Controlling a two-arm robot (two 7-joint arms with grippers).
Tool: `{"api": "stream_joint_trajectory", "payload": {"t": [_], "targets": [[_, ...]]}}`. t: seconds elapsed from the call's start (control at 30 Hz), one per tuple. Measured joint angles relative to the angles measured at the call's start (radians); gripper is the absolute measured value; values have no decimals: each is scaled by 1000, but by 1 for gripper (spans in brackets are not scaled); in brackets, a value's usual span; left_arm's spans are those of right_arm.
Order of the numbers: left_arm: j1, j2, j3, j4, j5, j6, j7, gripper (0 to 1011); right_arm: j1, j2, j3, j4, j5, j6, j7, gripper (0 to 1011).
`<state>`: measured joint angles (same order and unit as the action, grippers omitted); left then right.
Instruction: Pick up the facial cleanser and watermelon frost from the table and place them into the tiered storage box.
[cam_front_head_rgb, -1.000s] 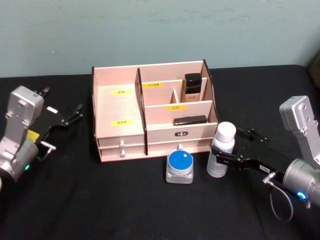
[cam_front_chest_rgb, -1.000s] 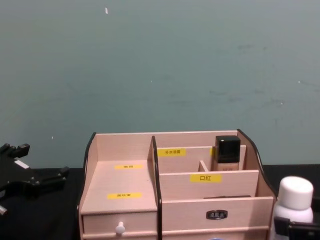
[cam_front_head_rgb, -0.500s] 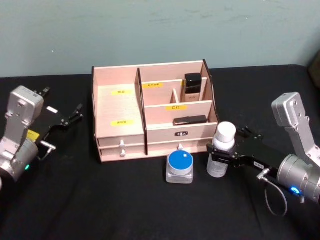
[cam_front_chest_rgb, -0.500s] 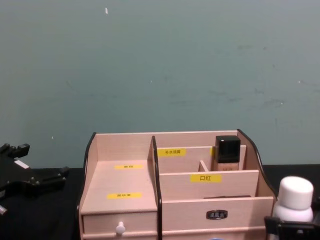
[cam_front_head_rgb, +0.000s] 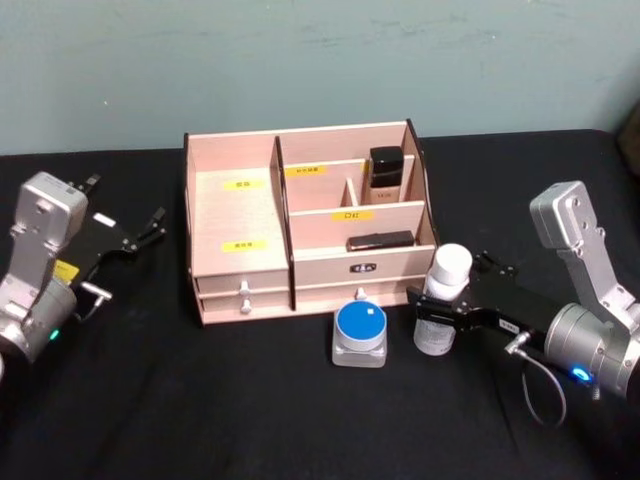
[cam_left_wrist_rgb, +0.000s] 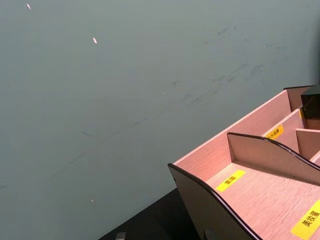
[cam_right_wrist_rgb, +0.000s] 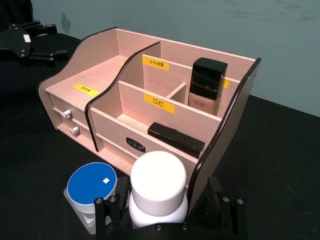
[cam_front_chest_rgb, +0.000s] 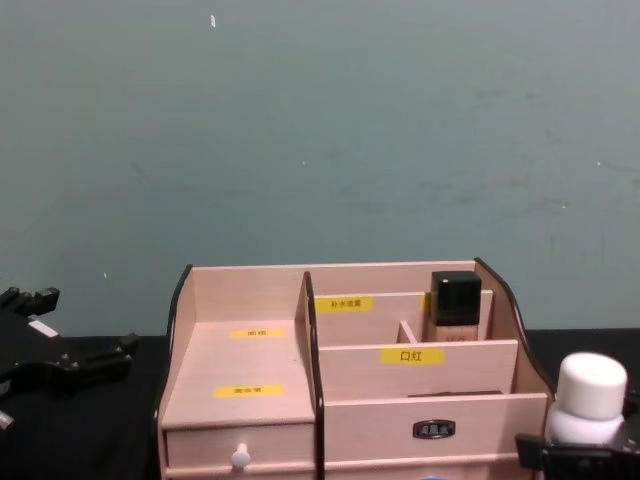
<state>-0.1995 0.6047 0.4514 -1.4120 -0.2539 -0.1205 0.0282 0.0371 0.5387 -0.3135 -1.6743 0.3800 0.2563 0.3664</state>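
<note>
White-capped bottle (cam_front_head_rgb: 449, 272) upright on black worktop (cam_front_head_rgb: 240, 410), just off the right front corner of the tiered storage box (cam_front_head_rgb: 330, 136). Right pincer (cam_front_head_rgb: 425, 318) set wide, its fingers flanking the bottle's body; squeeze not evident. Blue-lidded jar (cam_front_head_rgb: 359, 332) near the bottle, in front of the box. Left pincer (cam_front_head_rgb: 126, 200) spread wide, parked left of the box.

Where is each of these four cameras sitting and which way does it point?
Head: high, looking down on the tiered storage box, both arms, left tool and right tool by the white-capped bottle.
Chest: low, facing the box's front; left tool at left edge.
Left wrist: beside the box's left end, facing the teal wall.
Right wrist: behind the bottle, facing the box; right tool in the foreground.
Shared: head and right wrist both see the blue-lidded jar.
</note>
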Motion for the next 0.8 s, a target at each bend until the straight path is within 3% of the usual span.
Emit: {"api": "stream_joint_trajectory", "payload": {"t": [0.27,0.7,0.8], "targets": [[0,0,0,0,0,0,0,1009,-3,0,2,-2,1,0,-1,965],[0,0,0,0,0,0,0,1010,-5,1,3,-4,2,0,-1,616],[0,0,0,0,0,0,0,1010,-5,2,3,-4,2,0,-2,594]]}}
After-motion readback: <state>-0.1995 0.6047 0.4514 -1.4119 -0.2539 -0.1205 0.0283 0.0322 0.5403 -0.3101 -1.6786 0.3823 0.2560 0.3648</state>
